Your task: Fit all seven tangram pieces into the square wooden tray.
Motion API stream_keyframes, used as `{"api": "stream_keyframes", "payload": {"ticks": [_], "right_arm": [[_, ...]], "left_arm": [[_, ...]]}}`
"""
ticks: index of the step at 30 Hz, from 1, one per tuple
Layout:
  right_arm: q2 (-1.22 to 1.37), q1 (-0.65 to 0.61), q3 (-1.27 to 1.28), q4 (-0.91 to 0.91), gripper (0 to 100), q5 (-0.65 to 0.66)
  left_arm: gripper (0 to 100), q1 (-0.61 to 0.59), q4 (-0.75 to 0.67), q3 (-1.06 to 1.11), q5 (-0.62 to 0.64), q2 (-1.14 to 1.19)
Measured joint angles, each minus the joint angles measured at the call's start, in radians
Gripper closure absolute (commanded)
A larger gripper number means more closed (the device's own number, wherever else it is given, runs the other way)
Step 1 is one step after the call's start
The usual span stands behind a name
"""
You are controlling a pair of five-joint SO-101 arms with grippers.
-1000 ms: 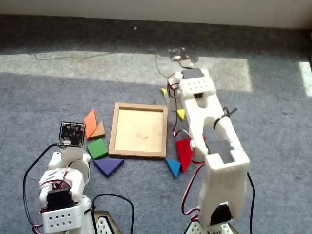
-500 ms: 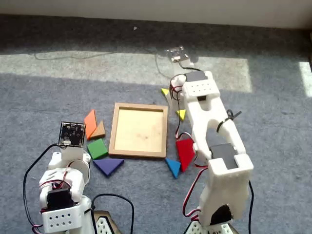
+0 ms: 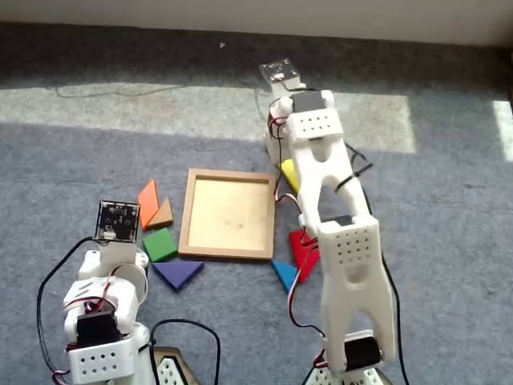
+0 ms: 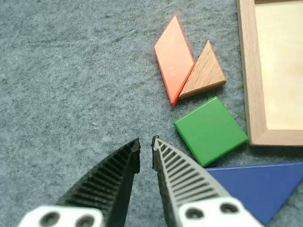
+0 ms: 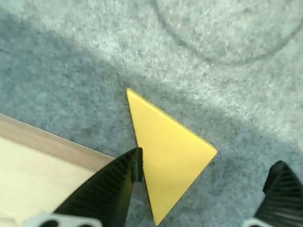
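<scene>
The square wooden tray (image 3: 228, 173) lies empty mid-table. My right gripper (image 5: 208, 161) is open just above the carpet, its fingers either side of a yellow triangle (image 5: 168, 151) beside the tray's far right corner (image 5: 47, 145). From above, the right arm (image 3: 317, 144) hides most of that yellow triangle (image 3: 286, 172). My left gripper (image 4: 146, 142) is slightly open and empty over bare carpet, near the green square (image 4: 210, 130). An orange parallelogram (image 4: 173, 56), a wooden triangle (image 4: 204, 73) and a dark blue triangle (image 4: 255, 184) lie left of the tray (image 4: 246, 71).
A red triangle (image 3: 301, 243) and a light blue triangle (image 3: 284, 274) lie right of the tray's near corner, partly under the right arm. The left arm (image 3: 108, 273) stands at the near left. Grey carpet stretches open behind the tray, with a thin cable (image 3: 120, 91) across it.
The right arm has moved farther out, bringing its gripper over the yellow triangle. The left arm has kept still.
</scene>
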Motion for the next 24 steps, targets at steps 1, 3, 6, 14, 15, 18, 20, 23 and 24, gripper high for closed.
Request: {"api": "stream_keyframes", "payload": {"ticks": [1,3,6,14,15,18,20,23,24], "right_arm": [[0.021,-0.003,-0.044,0.017,61.4,0.000],[0.064,-0.006,-0.123,0.041,61.4,0.000],[0.137,-0.005,-0.209,0.052,61.5,0.000],[0.262,-0.006,-0.353,0.095,61.6,0.061],[0.273,-0.006,-0.362,0.098,61.6,0.072],[0.293,-0.008,-0.381,0.104,61.6,0.106],[0.308,-0.009,-0.382,0.127,61.6,0.121],[0.316,-0.008,-0.384,0.167,61.6,0.144],[0.316,-0.008,-0.384,0.176,61.6,0.153]], "left_arm": [[92,0.000,0.000,0.000,0.000,0.000],[92,0.000,0.000,0.000,0.000,0.000],[92,0.000,0.000,0.000,0.000,0.000],[92,0.000,0.000,0.000,0.000,0.000],[92,0.000,0.000,0.000,0.000,0.000],[92,0.000,0.000,0.000,0.000,0.000],[92,0.000,0.000,0.000,0.000,0.000],[92,0.000,0.000,0.000,0.000,0.000],[92,0.000,0.000,0.000,0.000,0.000]]}}
